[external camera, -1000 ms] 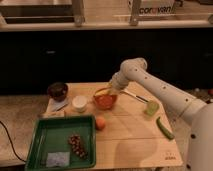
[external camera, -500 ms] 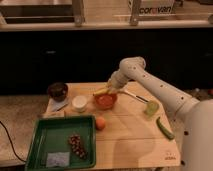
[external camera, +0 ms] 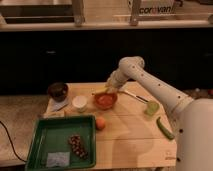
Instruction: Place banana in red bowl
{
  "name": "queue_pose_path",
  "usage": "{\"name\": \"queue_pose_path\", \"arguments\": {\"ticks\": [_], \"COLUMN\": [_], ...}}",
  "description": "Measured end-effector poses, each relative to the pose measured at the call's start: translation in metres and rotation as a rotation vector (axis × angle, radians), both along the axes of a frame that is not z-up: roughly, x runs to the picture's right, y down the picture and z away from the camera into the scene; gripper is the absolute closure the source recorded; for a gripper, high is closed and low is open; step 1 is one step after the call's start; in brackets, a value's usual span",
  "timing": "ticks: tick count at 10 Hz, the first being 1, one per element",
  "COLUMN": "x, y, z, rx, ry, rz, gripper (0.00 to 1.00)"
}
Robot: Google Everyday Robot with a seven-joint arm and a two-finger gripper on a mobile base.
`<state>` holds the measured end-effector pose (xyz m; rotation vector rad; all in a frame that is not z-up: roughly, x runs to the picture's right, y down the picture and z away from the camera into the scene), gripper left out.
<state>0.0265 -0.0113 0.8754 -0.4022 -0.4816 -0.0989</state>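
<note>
- Compared with a second ago: gripper (external camera: 107, 89) and banana (external camera: 100, 91) shifted only slightly, still over the red bowl's far-left rim, at about 11 o'clock of the bowl; nothing else on the table displaced.
- Camera view, progress: jaws pressed together on the banana's near end, pale-yellow tip poking out to 9 o'clock past the rim; carry to the bowl judged done, release judged still to come.
- Banana position: over the bowl's upper-left edge, level with or just above the rim; touching the rim or not, cannot tell.
- Bowl interior: no fruit visible inside as yet.
- Remaining, as a judgement: bring the banana more squarely over the bowl's middle, part the jaws, lift clear.
- Count, task things: one banana, one red bowl.
- Count, bowls and cups: one dark maroon bowl (external camera: 57, 91) at 9 o'clock of the red bowl, one white cup (external camera: 79, 103) between the two.
- Count, produce: one orange fruit (external camera: 100, 123) at 6 o'clock of the red bowl, one green vegetable (external camera: 164, 127) at 4 o'clock, one pale green cup-like item (external camera: 152, 108) at 3 o'clock.
- Count, trays: one green tray (external camera: 47, 137) at 7 o'clock, holding one dark cluster (external camera: 78, 145) and one pale packet (external camera: 58, 159).
- Count, arms: one white arm (external camera: 150, 85), reaching in from 3 o'clock.
</note>
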Motion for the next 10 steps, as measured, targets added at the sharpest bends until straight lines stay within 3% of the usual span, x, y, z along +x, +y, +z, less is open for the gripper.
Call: {"name": "queue_pose_path", "arguments": {"ticks": [10], "x": [-0.011], "y": [-0.009], "z": [0.015], "rx": [-0.019], "ry": [-0.021], "rz": [0.011], "gripper": [0.98]}}
